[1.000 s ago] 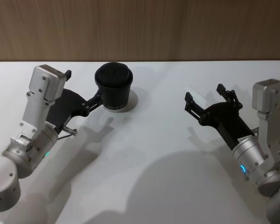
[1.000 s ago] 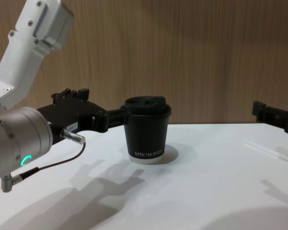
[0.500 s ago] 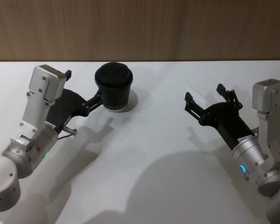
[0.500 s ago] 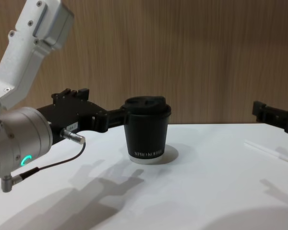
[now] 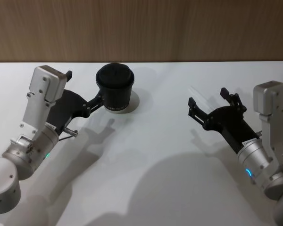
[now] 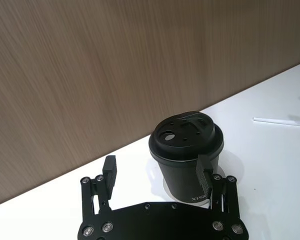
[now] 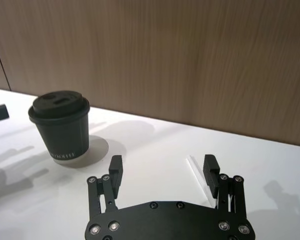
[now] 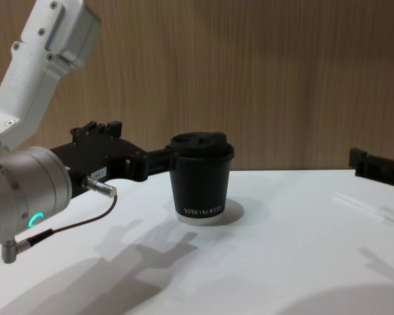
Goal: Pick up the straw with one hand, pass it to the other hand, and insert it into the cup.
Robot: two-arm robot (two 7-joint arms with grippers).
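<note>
Straw [image 7: 194, 166] lying flat, under spread right pincer [image 7: 163, 162]

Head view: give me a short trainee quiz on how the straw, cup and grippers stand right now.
1. True or false: the straw lies flat on the table, outside the cup.
2. The right gripper is: A) shut on the straw; B) open, close to the straw; C) gripping the cup.
3. Fill in: the gripper with a finger right beside the cup is the ____ gripper.

Key: 1 true; 2 B; 3 left, the left gripper, which is open.
</note>
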